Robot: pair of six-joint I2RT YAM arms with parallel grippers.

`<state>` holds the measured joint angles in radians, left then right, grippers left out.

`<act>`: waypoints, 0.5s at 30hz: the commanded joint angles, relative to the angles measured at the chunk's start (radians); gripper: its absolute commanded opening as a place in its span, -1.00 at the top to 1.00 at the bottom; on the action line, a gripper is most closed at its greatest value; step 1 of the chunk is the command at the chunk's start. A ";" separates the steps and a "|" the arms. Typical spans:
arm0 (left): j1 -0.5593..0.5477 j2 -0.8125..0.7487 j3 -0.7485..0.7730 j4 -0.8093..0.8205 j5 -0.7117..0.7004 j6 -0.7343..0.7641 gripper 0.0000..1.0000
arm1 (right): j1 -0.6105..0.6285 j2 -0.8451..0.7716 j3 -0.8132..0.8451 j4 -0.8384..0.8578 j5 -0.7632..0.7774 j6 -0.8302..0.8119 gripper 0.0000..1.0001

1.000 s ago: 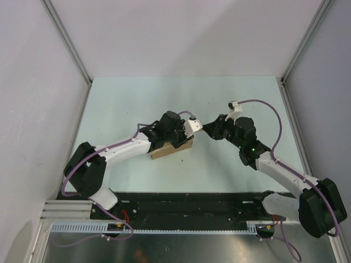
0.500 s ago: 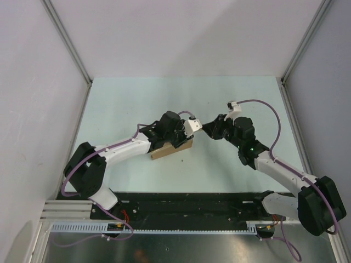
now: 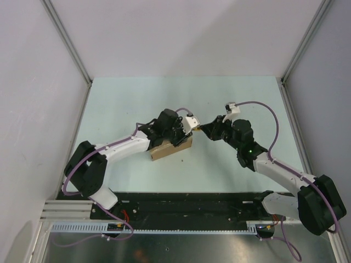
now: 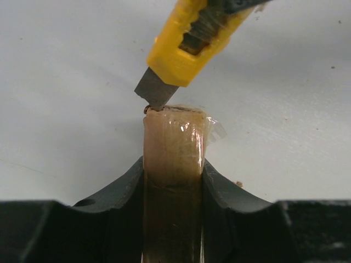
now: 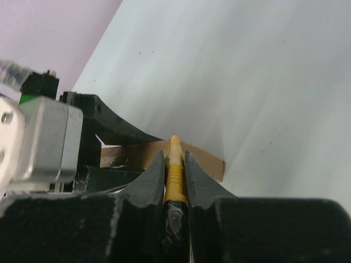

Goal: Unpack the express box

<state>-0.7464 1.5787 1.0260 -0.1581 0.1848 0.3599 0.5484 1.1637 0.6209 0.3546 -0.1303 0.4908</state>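
The express box (image 3: pixel 171 149) is a flat brown cardboard box standing on its edge on the table. My left gripper (image 3: pixel 176 141) is shut on it from above; in the left wrist view the taped brown box (image 4: pixel 174 164) runs up between both fingers. My right gripper (image 3: pixel 205 129) is shut on a yellow utility knife (image 5: pixel 175 172). The knife's yellow body (image 4: pixel 189 46) comes in from above, and its grey blade (image 4: pixel 153 92) touches the left corner of the box's far end. Over the knife I see the box (image 5: pixel 205 159) and the left gripper's dark fingers (image 5: pixel 109 129).
The pale green table (image 3: pixel 137 104) lies between grey side walls with metal rails (image 3: pixel 66 41). Both arm bases sit on a black strip (image 3: pixel 186 205) at the near edge. Clear tape sticks out from the box's end (image 4: pixel 215 129).
The right gripper has moved left with the knife, bringing it up to the box's right end. The left wrist has shifted slightly; the box stays where it was.
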 commanded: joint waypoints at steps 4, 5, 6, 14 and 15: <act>0.077 0.069 0.005 -0.104 0.176 -0.068 0.69 | 0.015 -0.006 -0.076 -0.023 -0.064 -0.032 1.00; 0.082 0.072 0.008 -0.103 0.180 -0.073 0.69 | 0.015 -0.004 -0.078 -0.022 -0.078 -0.031 1.00; 0.087 0.076 0.011 -0.104 0.192 -0.082 0.69 | 0.015 -0.004 -0.079 -0.020 -0.081 -0.028 1.00; 0.134 0.107 0.025 -0.110 0.214 -0.134 0.72 | 0.012 -0.030 -0.084 -0.075 -0.115 -0.021 1.00; 0.139 0.113 0.026 -0.112 0.214 -0.137 0.72 | 0.013 -0.032 -0.085 -0.080 -0.118 -0.015 1.00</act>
<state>-0.6407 1.6241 1.0607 -0.1707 0.3920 0.2790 0.5476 1.1542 0.5682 0.4206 -0.1478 0.4767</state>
